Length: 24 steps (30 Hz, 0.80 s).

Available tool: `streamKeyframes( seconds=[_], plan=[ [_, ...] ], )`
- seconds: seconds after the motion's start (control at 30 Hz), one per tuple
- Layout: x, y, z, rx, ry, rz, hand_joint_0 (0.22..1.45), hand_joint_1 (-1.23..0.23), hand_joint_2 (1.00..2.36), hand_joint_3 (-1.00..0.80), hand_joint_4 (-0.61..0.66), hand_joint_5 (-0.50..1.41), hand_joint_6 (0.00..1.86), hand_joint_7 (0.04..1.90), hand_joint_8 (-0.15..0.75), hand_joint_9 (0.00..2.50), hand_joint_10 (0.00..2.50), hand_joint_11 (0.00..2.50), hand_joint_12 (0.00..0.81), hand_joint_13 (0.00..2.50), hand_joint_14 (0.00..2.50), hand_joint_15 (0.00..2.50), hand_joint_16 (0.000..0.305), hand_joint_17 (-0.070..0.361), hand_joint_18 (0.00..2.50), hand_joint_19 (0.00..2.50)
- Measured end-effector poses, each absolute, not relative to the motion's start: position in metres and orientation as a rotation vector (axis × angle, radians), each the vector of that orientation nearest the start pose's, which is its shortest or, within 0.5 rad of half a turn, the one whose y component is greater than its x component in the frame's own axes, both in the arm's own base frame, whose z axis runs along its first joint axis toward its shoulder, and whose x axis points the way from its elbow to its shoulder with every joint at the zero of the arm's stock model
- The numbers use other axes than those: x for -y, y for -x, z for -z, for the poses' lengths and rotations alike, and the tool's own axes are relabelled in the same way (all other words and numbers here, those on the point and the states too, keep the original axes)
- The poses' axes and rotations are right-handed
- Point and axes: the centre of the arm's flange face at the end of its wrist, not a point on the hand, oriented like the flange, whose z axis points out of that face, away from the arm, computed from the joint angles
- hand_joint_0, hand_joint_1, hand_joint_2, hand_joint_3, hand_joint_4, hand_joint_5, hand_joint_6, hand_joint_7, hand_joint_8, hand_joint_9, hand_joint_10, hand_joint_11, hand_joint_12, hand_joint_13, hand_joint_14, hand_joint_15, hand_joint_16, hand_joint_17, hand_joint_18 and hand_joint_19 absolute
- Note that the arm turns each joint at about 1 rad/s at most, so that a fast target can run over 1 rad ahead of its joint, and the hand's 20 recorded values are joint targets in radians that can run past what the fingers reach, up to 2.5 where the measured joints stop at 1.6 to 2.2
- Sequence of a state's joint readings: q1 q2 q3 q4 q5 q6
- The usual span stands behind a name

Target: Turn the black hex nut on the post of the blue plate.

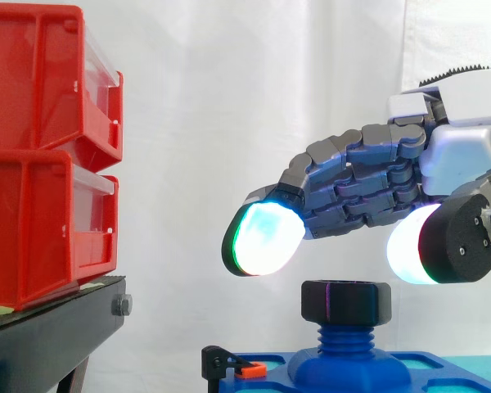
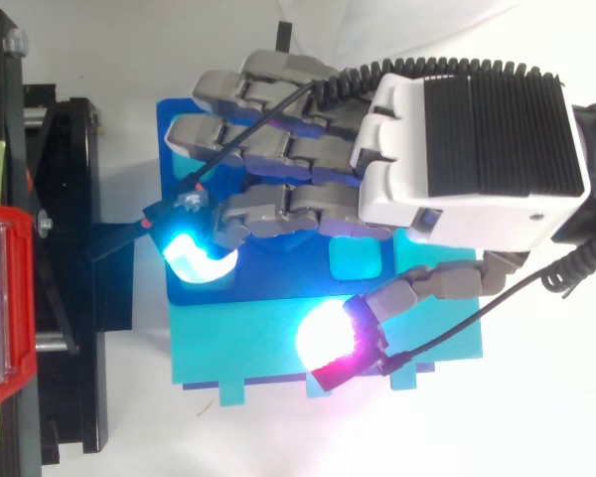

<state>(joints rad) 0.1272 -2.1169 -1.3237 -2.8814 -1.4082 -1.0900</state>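
1. On the near side of the work in the side view, the thumb's pad (image 1: pixel 409 246) glows white. It hangs just above and to the right of the black hex nut (image 1: pixel 346 301), with a gap between them.
2. The nut sits at the top of the blue threaded post (image 1: pixel 344 337), which rises from the blue plate (image 2: pixel 278 281). A few threads show beneath the nut.
3. Beyond the nut, the hand (image 1: pixel 368 176) reaches in from the right with its fingers spread and loosely arched, holding nothing. Its leading fingertip (image 1: pixel 262 239) glows cyan-green, up and to the left of the nut.
4. We judge this to be the approach. To do it well, we would lower the hand straight down until thumb and fingers straddle the nut. We would then seat the pads on opposite flats rather than corners, close firmly, and rotate about the post's axis without dragging sideways.
5. Off to the left, the red bins (image 1: pixel 41 155) sit on the black stand (image 1: pixel 49 336), well apart from the nut. Farthest back hangs the white curtain (image 1: pixel 229 98).
6. From above, the hand covers the nut and post, so we cannot check centring there. The side view's bottom edge cuts off the plate. A small black piece with an orange tab (image 1: pixel 239 368) at the plate's left end is too small for us to identify.
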Motion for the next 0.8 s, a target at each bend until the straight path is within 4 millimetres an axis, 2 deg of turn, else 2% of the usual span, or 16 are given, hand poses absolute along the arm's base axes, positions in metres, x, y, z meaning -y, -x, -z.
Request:
streamKeyframes(
  seconds=[0.37, 0.57, 0.8],
  plan=[
    [0.063, -0.706, -0.308, -1.551, -0.365, -0.295, 0.48, -0.79, 1.00, -0.50, -0.02, -0.30, 0.50, 0.63, 0.131, 0.00, 0.00, 0.00, 0.319, 0.00, 0.00, 0.00, 0.048, 0.109, 0.00, 0.00],
    [0.065, -0.714, -0.287, -1.576, -0.378, -0.298, 0.47, -0.73, 1.00, -0.50, 0.00, -0.30, 0.50, 0.64, 0.144, 0.00, 0.00, 0.00, 0.325, 0.00, 0.00, 0.00, 0.049, 0.111, 0.00, 0.00],
    [0.074, -0.712, -0.282, -1.656, -0.415, -0.309, 0.46, -0.69, 1.00, -0.50, 0.02, -0.30, 0.50, 0.65, 0.153, 0.00, 0.00, 0.00, 0.330, 0.00, 0.00, 0.00, 0.050, 0.112, 0.00, 0.00]
  ],
)
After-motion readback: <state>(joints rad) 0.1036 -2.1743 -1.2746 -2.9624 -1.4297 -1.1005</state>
